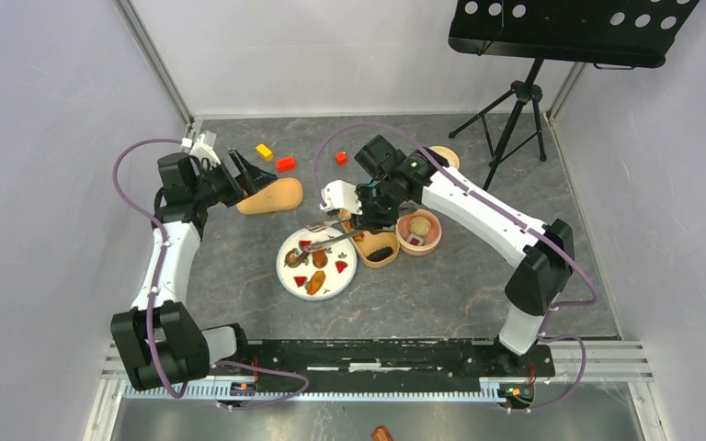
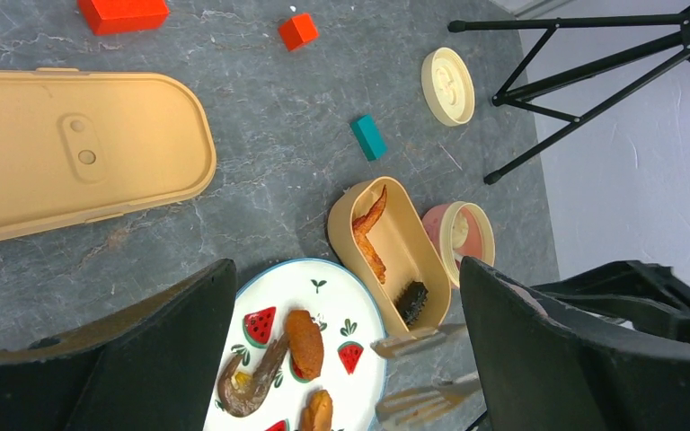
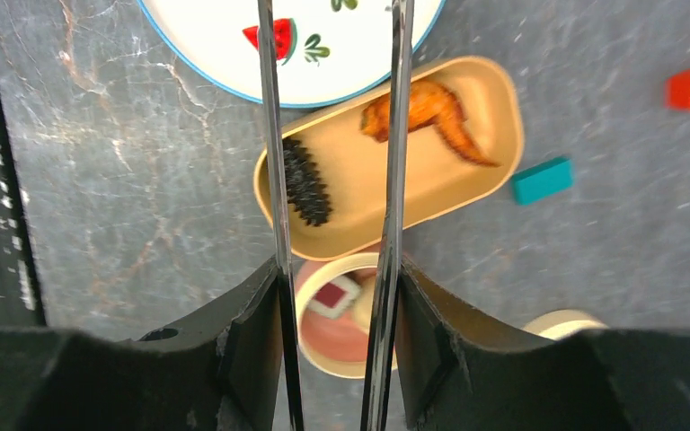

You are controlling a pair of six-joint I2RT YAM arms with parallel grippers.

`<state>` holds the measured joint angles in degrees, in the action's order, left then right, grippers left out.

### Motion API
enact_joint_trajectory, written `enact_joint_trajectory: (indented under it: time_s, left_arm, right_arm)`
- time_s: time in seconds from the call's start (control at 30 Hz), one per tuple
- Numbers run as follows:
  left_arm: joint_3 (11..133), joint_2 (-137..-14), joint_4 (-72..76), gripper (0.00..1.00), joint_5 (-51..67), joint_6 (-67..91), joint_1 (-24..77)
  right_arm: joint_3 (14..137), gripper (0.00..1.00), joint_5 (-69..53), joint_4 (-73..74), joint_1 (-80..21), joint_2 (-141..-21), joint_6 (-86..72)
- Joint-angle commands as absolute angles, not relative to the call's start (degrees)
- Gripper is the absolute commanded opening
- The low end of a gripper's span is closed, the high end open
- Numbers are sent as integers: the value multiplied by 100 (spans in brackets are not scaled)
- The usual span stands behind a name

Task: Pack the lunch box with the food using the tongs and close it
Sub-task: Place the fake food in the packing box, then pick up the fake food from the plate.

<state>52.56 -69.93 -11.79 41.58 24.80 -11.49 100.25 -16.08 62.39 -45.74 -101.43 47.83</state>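
Observation:
My right gripper is shut on the tongs, whose two arms stand apart. Their tips hover over the back part of the plate with nothing between them. On the plate lie fried chunks and a brown shrimp. The tan oblong lunch box holds an orange wing and a dark ridged piece. Its lid lies flat at the left, under my open left gripper.
A round pink container with a rice ball stands right of the box, and its round lid lies farther back. Red, yellow and teal cubes are scattered behind. A black tripod stands at the back right.

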Motion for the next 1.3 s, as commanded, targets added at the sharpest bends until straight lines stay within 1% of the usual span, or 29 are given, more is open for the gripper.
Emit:
enact_joint_trajectory:
  time_s: [0.0, 0.2, 0.4, 1.0, 1.13, 1.27]
  left_arm:
    - [5384, -6802, -1193, 99, 4108, 2265, -1134]
    - [5388, -6804, -1208, 99, 4166, 2286, -1134]
    - [5423, -6826, -1248, 99, 4184, 2276, -1135]
    - [5283, -6742, -1151, 99, 4205, 2356, -1134]
    - [5282, -6750, -1178, 99, 4210, 2321, -1136]
    - [5325, -6805, -1169, 99, 4214, 2331, -1134]
  right_arm:
    - [9551, 50, -1472, 5914, -4482, -10072, 3557]
    - [8803, 50, -1342, 5378, -4491, -9976, 2911]
    - [8657, 51, -1318, 5183, -4498, -10137, 2598]
    - [9122, 50, -1419, 5377, -4820, -10766, 2691]
    - [9104, 51, -1348, 5559, -4835, -10717, 3091]
    - [9115, 49, -1112, 5784, -4830, -10572, 3425]
